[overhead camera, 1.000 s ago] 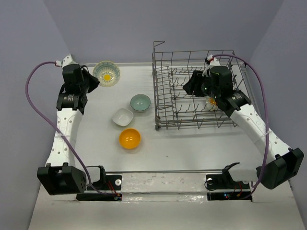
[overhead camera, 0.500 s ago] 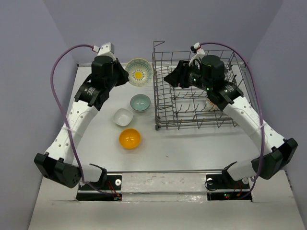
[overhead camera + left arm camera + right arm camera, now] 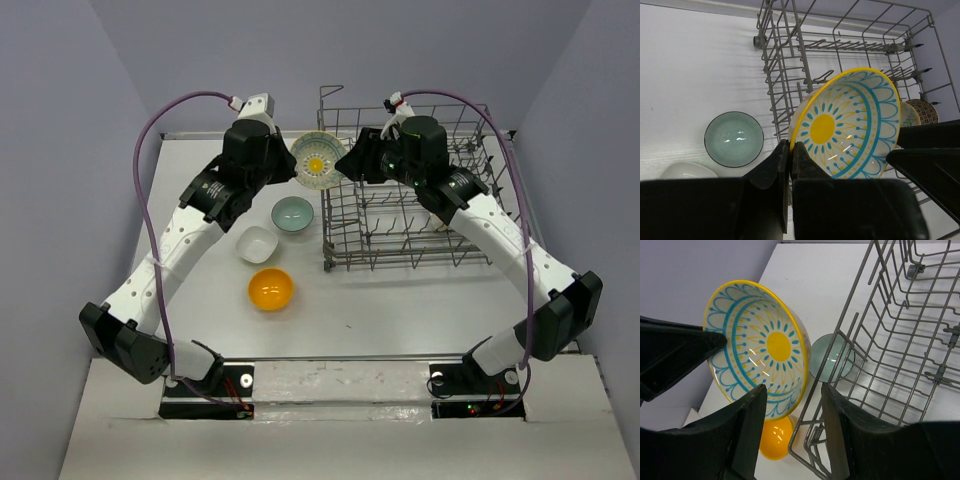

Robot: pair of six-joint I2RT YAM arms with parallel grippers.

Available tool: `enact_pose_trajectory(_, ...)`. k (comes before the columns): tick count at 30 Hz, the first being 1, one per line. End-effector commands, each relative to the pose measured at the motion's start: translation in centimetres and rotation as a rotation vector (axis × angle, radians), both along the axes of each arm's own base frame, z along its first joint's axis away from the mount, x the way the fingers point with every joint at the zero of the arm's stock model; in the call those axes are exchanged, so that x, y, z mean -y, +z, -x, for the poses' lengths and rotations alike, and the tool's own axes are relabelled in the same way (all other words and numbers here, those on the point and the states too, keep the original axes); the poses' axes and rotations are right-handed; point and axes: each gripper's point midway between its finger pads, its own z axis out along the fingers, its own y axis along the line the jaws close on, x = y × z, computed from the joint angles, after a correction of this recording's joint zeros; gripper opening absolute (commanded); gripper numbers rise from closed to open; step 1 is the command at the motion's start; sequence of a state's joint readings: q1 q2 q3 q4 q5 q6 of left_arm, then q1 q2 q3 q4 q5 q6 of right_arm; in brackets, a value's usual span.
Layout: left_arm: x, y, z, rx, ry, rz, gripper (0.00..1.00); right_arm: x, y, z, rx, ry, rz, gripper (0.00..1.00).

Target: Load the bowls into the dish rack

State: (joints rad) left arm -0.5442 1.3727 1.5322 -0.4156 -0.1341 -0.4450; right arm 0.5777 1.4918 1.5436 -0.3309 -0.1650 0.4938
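Note:
My left gripper (image 3: pixel 790 148) is shut on the rim of the blue-rimmed bowl with the yellow flower (image 3: pixel 850 125). It holds the bowl tilted in the air at the dish rack's (image 3: pixel 400 265) top left corner (image 3: pixel 318 162). My right gripper (image 3: pixel 792 388) is open and empty. It faces the bowl (image 3: pixel 757 347) from the rack side, with the bowl's lower edge in front of its gap; I cannot tell whether they touch. The pale teal bowl (image 3: pixel 292 213), the white squarish bowl (image 3: pixel 257 244) and the orange-yellow bowl (image 3: pixel 271 289) lie on the table left of the rack.
The rack's left wall (image 3: pixel 860 330) and upright tines (image 3: pixel 790 60) stand right beside both grippers. Two more bowls, a pale patterned one (image 3: pixel 909 114) and a brown-speckled one (image 3: pixel 923 111), stand inside the rack on its right side.
My left arm has carried the flower bowl rightward from the table's far left to the rack's left edge. My right gripper has moved left from above the rack to meet it.

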Motion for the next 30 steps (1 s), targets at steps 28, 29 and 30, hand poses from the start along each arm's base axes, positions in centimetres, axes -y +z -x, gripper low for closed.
enact_pose_trajectory(28, 3.3, 5.3, 0.7, 0.125, -0.087, 0.085, 0.02, -0.2, 1.4, -2.7, 0.084, -0.098, 0.002, 0.01)
enact_pose_trajectory(29, 3.4, 5.4, 0.7, 0.128, -0.087, 0.085, 0.07, -0.1, 1.6, -2.7, 0.090, -0.104, 0.001, 0.01)
enact_pose_trajectory(30, 3.4, 5.4, 0.8, 0.129, -0.091, 0.083, 0.12, 0.1, 1.7, -2.8, 0.093, -0.115, 0.004, 0.01)
